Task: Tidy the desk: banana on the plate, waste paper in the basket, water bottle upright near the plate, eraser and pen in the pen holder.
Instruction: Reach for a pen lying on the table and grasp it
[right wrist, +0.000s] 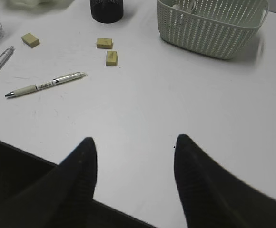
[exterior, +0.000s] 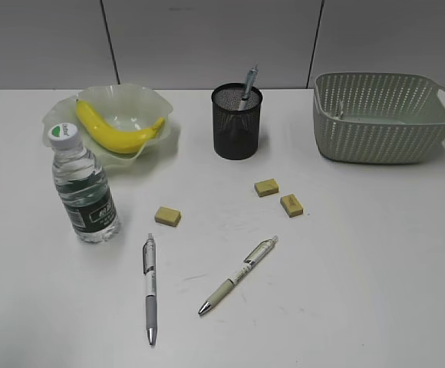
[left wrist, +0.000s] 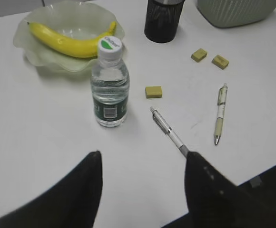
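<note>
Fingers of the left gripper (left wrist: 142, 187) and right gripper (right wrist: 134, 175) are held apart over the desk (exterior: 376, 253), gripping nothing. The banana (exterior: 115, 130) is seen on the plate (exterior: 142, 100), the water bottle (exterior: 84, 192) upright beside it; three erasers and two pens are left lying on the desk.

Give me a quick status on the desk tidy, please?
Left gripper and right gripper open, empty. Banana on plate, bottle upright. Three erasers, two pens loose on desk. Nothing obstructing.
</note>
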